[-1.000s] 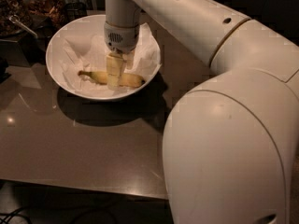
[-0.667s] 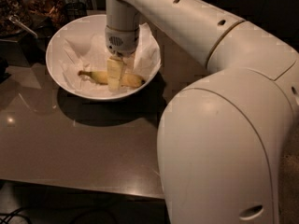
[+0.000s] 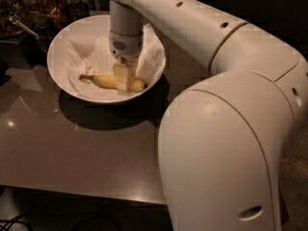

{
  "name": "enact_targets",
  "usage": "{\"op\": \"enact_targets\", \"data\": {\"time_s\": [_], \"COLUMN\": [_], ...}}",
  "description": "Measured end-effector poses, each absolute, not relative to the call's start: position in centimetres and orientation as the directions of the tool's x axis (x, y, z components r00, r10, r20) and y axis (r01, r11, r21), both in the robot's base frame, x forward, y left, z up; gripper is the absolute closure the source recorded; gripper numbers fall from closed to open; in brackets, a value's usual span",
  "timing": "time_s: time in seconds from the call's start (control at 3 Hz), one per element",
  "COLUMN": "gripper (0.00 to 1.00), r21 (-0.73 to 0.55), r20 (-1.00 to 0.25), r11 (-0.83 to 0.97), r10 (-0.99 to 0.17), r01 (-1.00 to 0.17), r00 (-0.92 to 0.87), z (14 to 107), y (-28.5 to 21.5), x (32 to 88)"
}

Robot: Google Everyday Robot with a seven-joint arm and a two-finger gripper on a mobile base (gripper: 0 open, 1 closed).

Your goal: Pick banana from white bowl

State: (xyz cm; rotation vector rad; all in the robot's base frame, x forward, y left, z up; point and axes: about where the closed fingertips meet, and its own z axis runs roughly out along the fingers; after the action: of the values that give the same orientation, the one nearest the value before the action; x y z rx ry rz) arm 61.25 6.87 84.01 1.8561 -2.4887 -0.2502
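The white bowl (image 3: 62, 42) stands at the back left of the table, lined with crumpled white paper. The yellow banana (image 3: 103, 81) lies on the paper in the bowl's near half, its stem pointing left. My gripper (image 3: 121, 77) reaches straight down into the bowl from the white arm and sits right at the banana's middle, covering part of it. The banana's right end shows just past the gripper.
The bowl sits on a glossy brown table (image 3: 72, 148). A dark dish with a spoon (image 3: 19, 23) and other dark items stand at the back left. My large white arm segment (image 3: 226, 158) fills the right foreground.
The arm's big near segment has swung a little to the left. The gripper stays down at the banana, which has shifted slightly.
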Motion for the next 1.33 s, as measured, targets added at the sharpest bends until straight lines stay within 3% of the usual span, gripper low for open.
{"op": "enact_targets", "data": {"time_s": [0.33, 1.33], "gripper": [0.96, 1.0], "r21": [0.144, -0.03], "r20": [-0.075, -0.208], "r11": [0.277, 0.185], "r10": [-0.954, -0.962], "r01": [-0.95, -0.982], "r00": [-0.29, -0.175], "z": [84.0, 91.3], "y": [6.9, 4.7], "x": [61.3, 55.1]}}
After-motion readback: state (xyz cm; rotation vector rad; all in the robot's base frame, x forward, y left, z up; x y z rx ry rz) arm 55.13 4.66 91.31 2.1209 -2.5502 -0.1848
